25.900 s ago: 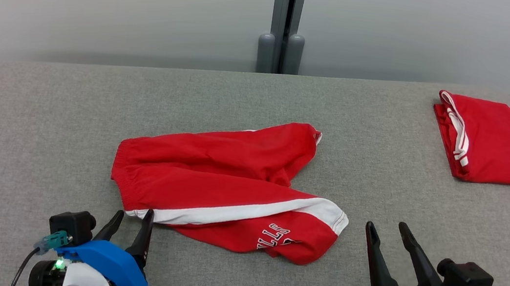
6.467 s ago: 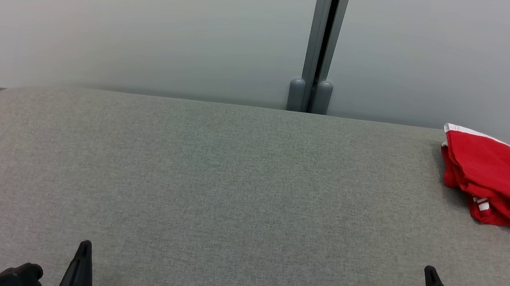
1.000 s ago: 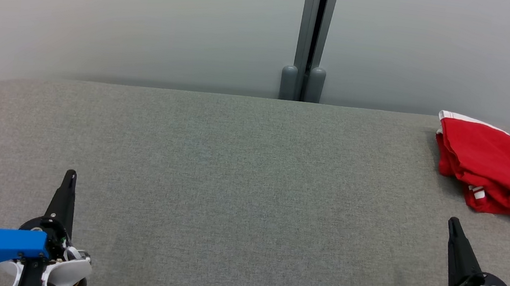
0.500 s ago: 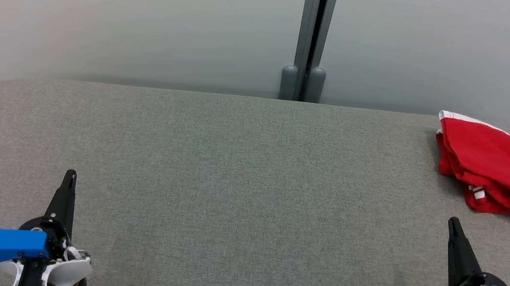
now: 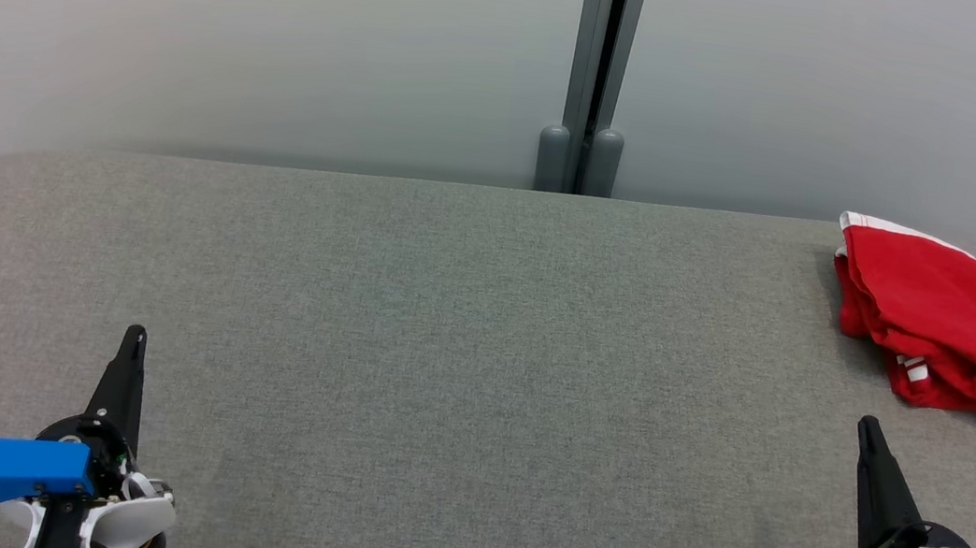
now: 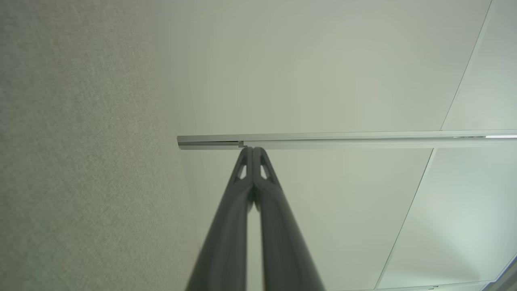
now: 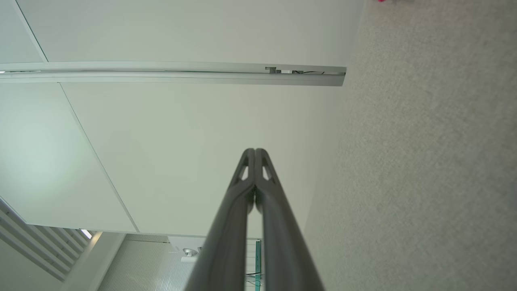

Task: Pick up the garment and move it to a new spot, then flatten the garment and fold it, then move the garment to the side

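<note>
Shorts (image 5: 953, 326), red with white trim, lie in a loosely folded bundle at the upper right of the head view. They rest on the far right part of the table (image 5: 444, 325), and the frame edge cuts off their right side. White trim shows along the bundle's upper left corner and again as short stripes at its lower fold. The table is covered in grey woven fabric, and its corner at the left of the frame is rounded. Behind it stands a pale wall (image 5: 201, 19), with a grey post (image 5: 593, 62) at the upper centre.

The left gripper (image 5: 133, 333) sits at the lower left of the head view, above a blue housing (image 5: 0, 469). Its jaws are pressed together into one dark spike pointing up the frame. The right gripper (image 5: 867, 426) sits at the lower right with its jaws likewise pressed together, holding nothing. It is below the shorts and well apart from them.

In the left wrist view, the left gripper (image 6: 253, 150) shows two dark fingers meeting at their tips. Grey table fabric lies along the left side of that frame, and a metal rail (image 6: 343, 139) crosses the pale wall just past the fingertips. In the right wrist view, the right gripper (image 7: 255, 151) is equally closed, and the table fabric is on the right side of the frame.
</note>
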Tool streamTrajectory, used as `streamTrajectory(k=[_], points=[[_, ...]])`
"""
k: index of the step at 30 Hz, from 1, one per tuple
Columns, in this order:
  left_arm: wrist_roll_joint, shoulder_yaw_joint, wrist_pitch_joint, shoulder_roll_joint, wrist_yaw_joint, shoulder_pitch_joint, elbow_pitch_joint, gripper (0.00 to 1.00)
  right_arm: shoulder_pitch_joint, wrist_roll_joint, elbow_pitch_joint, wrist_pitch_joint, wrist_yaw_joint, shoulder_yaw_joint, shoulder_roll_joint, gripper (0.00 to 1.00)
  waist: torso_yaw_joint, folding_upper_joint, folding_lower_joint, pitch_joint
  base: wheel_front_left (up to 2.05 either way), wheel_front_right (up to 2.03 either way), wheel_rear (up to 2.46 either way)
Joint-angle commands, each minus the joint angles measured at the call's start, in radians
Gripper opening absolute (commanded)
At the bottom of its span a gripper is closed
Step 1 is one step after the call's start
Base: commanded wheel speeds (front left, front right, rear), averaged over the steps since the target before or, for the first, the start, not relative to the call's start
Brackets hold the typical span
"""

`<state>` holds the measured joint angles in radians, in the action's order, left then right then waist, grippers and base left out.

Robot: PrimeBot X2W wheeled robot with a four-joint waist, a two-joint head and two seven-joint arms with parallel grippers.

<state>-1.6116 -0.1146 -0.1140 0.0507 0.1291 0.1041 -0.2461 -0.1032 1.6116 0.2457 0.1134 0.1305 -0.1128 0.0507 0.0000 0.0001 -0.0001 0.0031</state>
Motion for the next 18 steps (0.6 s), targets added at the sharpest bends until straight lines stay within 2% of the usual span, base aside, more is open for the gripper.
streamTrajectory(k=[1, 18], points=[[-0.003, -0.001, -0.004, -0.002, 0.004, 0.01, 0.005, 0.0, -0.011, 0.003, -0.003, 0.002, 0.0, -0.003, -0.001, 0.0, 0.0, -0.0001, 0.0001, 0.0, 0.0, 0.0, 0.0], [-0.003, -0.001, -0.004, -0.002, 0.004, 0.01, 0.005, 0.0, -0.011, 0.003, -0.003, 0.002, 0.0, -0.003, -0.001, 0.0, 0.0, -0.0001, 0.0001, 0.0, 0.0, 0.0, 0.0]])
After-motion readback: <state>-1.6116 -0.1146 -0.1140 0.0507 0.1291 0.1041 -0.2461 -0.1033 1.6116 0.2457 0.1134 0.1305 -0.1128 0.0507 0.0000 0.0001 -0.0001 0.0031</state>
